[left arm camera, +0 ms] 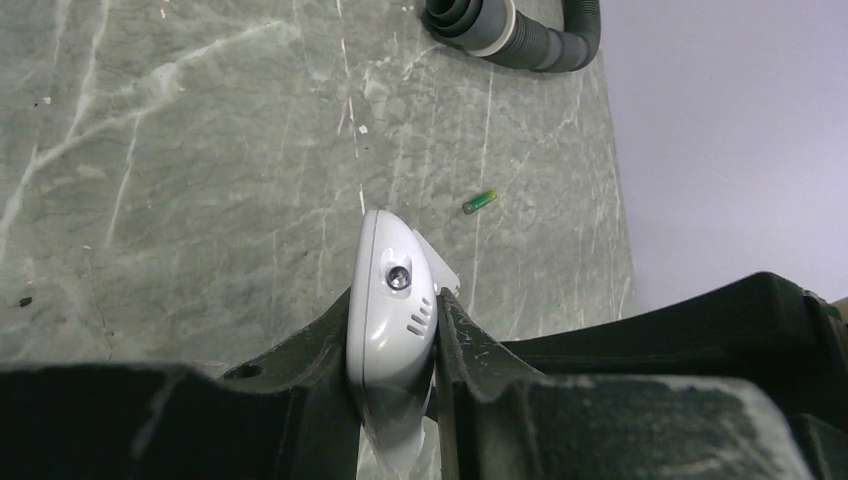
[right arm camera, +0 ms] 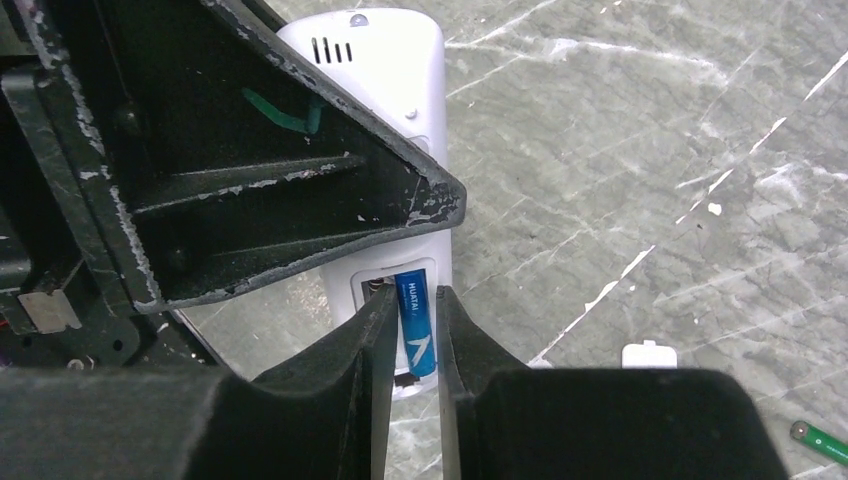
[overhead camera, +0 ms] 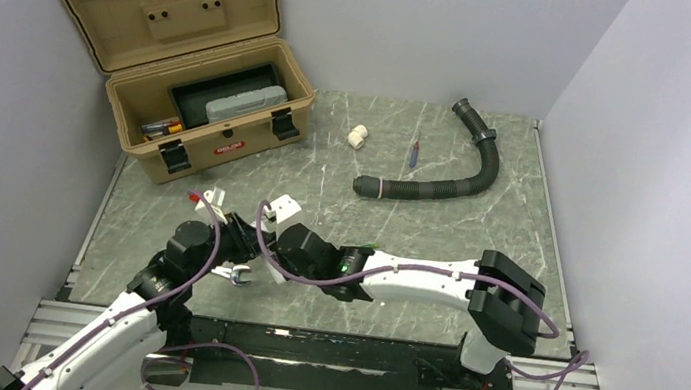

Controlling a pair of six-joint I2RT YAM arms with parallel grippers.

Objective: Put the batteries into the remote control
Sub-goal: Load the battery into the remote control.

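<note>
My left gripper [left arm camera: 395, 335] is shut on the white remote control [left arm camera: 392, 290] and holds it edge-up above the table. In the right wrist view the remote's back [right arm camera: 400, 90] faces the camera with its battery bay open. My right gripper [right arm camera: 412, 335] is shut on the blue battery [right arm camera: 416, 325], which sits lengthwise in the right side of the bay. The green battery [left arm camera: 480, 201] lies loose on the table and also shows in the right wrist view [right arm camera: 822, 438]. The small white cover piece [right arm camera: 648, 354] lies on the table beside the remote. In the top view both grippers meet at the near left [overhead camera: 250, 241].
An open tan toolbox [overhead camera: 202, 106] stands at the back left. A black corrugated hose [overhead camera: 454, 179] curves across the back right. A stubby white pipe fitting [overhead camera: 357, 137] and a slim red-and-blue stick [overhead camera: 415, 153] lie near it.
</note>
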